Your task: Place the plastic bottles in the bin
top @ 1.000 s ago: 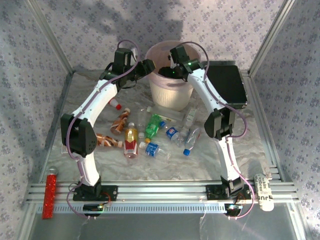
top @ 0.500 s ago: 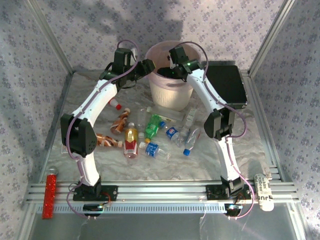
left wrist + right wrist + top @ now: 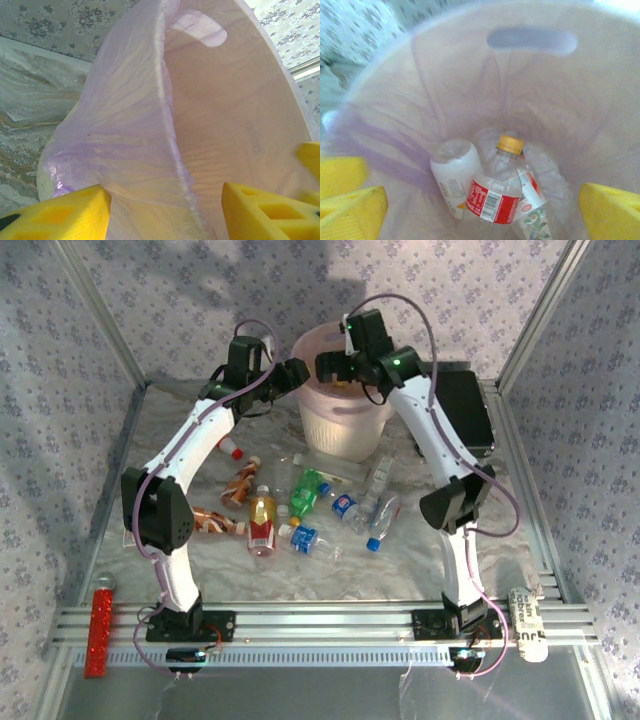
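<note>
Bottles (image 3: 262, 512) and a black case (image 3: 470, 405) lie by the bin (image 3: 345, 435). Our left gripper (image 3: 165, 187) stands part open at its rim; our right gripper (image 3: 482, 190) hangs above, spread wide.

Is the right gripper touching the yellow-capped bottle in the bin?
Apart. Right wrist view: right gripper open, bare bin wall visible between each finger and the yellow-capped bottle lying inside.

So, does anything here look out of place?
Two things lie off the marbled table, on the metal rails at the near edge: a flat red glittery bar at left, a white printed cylinder at right.
</note>
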Available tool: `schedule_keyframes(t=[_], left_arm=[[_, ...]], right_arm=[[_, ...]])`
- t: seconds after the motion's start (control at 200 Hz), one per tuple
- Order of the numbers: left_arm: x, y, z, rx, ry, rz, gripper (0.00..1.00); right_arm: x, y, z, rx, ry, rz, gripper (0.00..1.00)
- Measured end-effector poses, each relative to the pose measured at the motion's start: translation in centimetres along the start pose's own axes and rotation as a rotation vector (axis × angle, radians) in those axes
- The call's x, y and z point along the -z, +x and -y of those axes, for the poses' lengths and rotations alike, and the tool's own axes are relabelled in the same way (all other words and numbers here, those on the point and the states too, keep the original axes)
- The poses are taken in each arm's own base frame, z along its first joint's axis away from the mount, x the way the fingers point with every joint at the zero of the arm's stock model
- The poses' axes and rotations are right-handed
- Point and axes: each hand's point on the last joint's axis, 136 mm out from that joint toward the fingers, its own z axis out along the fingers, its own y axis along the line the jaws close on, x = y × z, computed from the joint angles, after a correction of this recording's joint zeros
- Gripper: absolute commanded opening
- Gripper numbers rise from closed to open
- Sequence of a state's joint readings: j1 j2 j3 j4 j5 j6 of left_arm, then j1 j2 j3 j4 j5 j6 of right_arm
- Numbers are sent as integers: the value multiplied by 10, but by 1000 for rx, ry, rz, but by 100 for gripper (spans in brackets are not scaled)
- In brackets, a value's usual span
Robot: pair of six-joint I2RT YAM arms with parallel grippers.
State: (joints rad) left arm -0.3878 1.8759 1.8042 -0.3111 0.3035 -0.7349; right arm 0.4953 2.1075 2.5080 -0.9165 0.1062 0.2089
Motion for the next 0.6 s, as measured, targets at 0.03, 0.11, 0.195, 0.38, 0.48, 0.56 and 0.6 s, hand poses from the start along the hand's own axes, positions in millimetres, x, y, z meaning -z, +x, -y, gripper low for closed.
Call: schedule_keyframes(t=[0.03, 0.11, 0.195, 0.38, 0.48, 0.56, 0.6], left_arm=[[0, 0, 0, 0, 0, 0, 61], [0, 0, 0, 0, 0, 0, 61], [0, 0, 0, 0, -1, 0, 60], [0, 0, 0, 0, -1, 0, 60], [0, 0, 0, 0, -1, 0, 60], [0, 0, 0, 0, -1, -1, 61], [0, 0, 0, -2, -2, -1, 60]], right_arm=[[13, -8, -1, -1, -3, 28, 99], [46, -27, -2, -13, -7, 92, 99], [83, -42, 2, -46, -3, 154, 99], [159, -36, 21, -116, 29, 196, 99], [189, -5, 33, -147, 47, 168, 99], [206, 27, 44, -177, 67, 131, 99], [210, 47, 50, -194, 78, 103, 99]])
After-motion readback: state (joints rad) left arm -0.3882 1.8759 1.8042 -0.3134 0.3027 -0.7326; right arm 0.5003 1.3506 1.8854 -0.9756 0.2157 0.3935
